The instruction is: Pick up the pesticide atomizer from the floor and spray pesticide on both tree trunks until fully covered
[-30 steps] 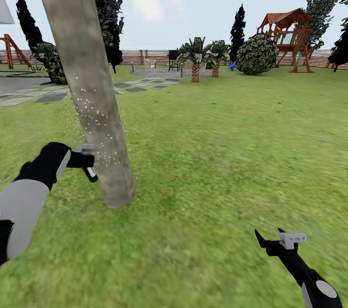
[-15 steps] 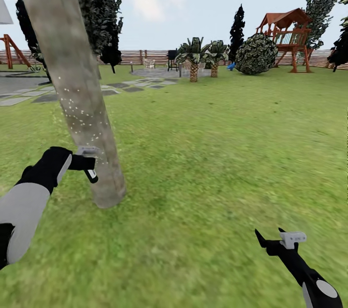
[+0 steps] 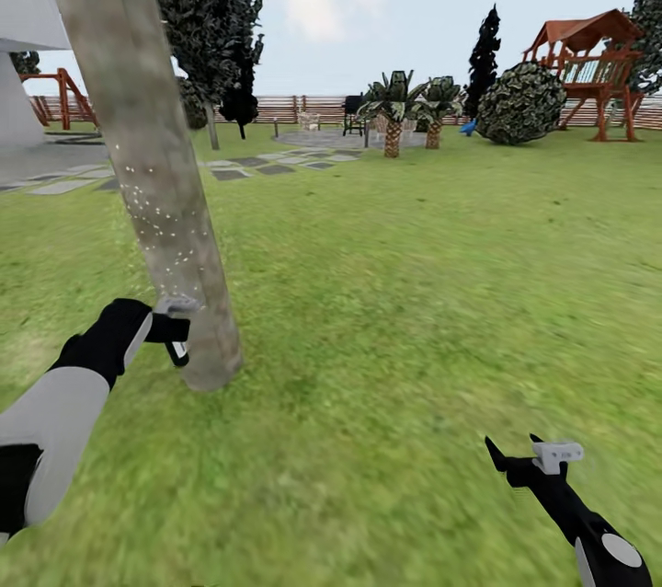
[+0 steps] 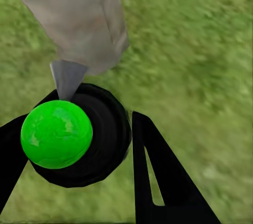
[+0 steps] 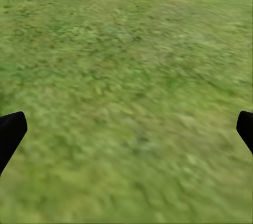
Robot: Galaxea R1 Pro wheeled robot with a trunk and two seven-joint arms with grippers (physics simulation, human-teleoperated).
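The left gripper grasps the pesticide atomizer beside the speckled tree trunk; the right gripper hangs released above the grass.

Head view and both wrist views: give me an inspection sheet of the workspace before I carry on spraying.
Surface: green grass lawn, bare around the arms.
Job's things: thick leaning grey-brown mottled tree trunk, white pesticide specks on its middle; dark spray bottle with green spot beside trunk base.
Clutter: nothing seen.
Grippers: left gripper shut on the bottle; right gripper open, its fingers wide apart over grass.
Cables: nothing seen.
Surroundings: brown slatted wooden fence, short palms, red-roofed wooden play tower.
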